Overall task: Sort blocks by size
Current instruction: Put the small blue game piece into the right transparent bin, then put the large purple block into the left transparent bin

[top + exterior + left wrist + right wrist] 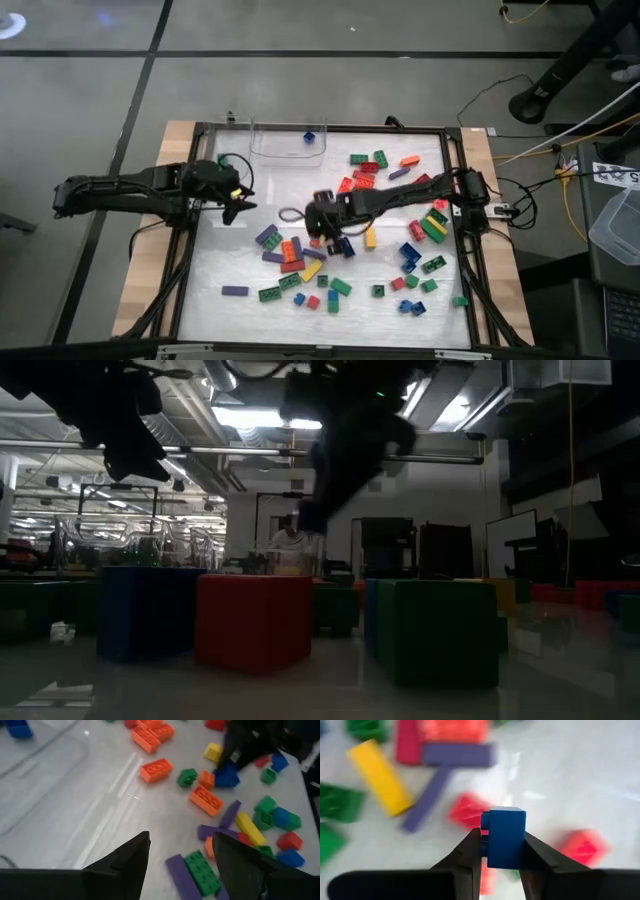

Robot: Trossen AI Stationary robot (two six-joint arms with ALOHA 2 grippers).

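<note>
Pinching a small blue brick between its two dark fingers, the right gripper hangs over the middle of the white work surface, just beside the dense cluster of purple, orange, red and yellow bricks near the table's centre. In the right wrist view the blue brick sits upright and clamped from both sides, with a yellow long brick, a purple long brick and two blurred red bricks lying on the surface beneath it. The left gripper moves over the left part of the surface, well apart from the right one, its fingers spread and gripping nothing; in the left wrist view bare tabletop shows between them, and a green brick with a purple long brick touching it lie just ahead. A clear plastic container stands at the far edge of the surface with one blue brick inside it. The remaining blocks are scattered loose over the right and near parts of the surface, among them a purple long brick lying alone near the left front and a green and yellow group close to the right frame.
</note>
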